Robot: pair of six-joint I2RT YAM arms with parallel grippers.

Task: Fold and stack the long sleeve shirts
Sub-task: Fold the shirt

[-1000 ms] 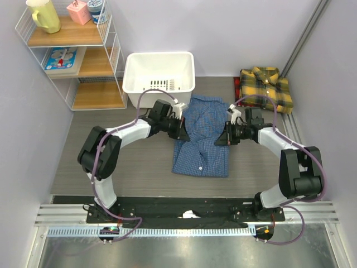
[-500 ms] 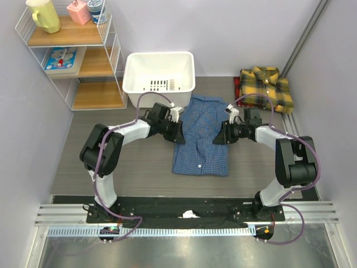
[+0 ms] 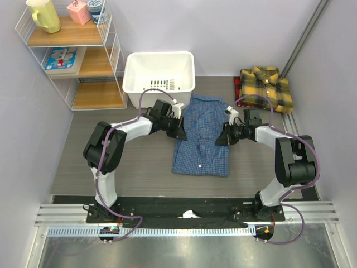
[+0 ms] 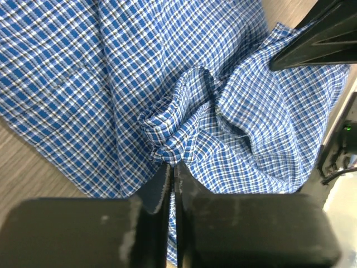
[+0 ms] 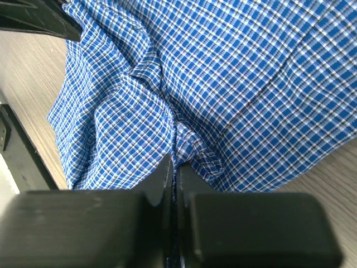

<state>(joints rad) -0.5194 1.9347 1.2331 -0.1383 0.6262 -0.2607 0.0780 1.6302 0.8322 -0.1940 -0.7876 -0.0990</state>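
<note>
The blue checked long sleeve shirt (image 3: pixel 201 146) lies partly folded on the table between my arms. My left gripper (image 3: pixel 180 134) (image 4: pixel 174 165) is shut on a bunched fold at the shirt's left edge. My right gripper (image 3: pixel 220 139) (image 5: pixel 175 163) is shut on a pinched ridge of cloth at its right edge. Each wrist view catches the opposite gripper's dark fingers in an upper corner. The yellow-and-dark plaid shirt (image 3: pixel 266 88) lies folded at the back right, apart from both grippers.
A white plastic bin (image 3: pixel 159 72) stands just behind the blue shirt. A wire-and-wood shelf unit (image 3: pixel 72 53) fills the back left corner. The black base rail (image 3: pixel 178 211) runs along the near edge.
Both grippers stay at the blue shirt's sides and have shifted slightly. Both arms' elbows have swung a little inward. The shirt's outline is nearly the same.
</note>
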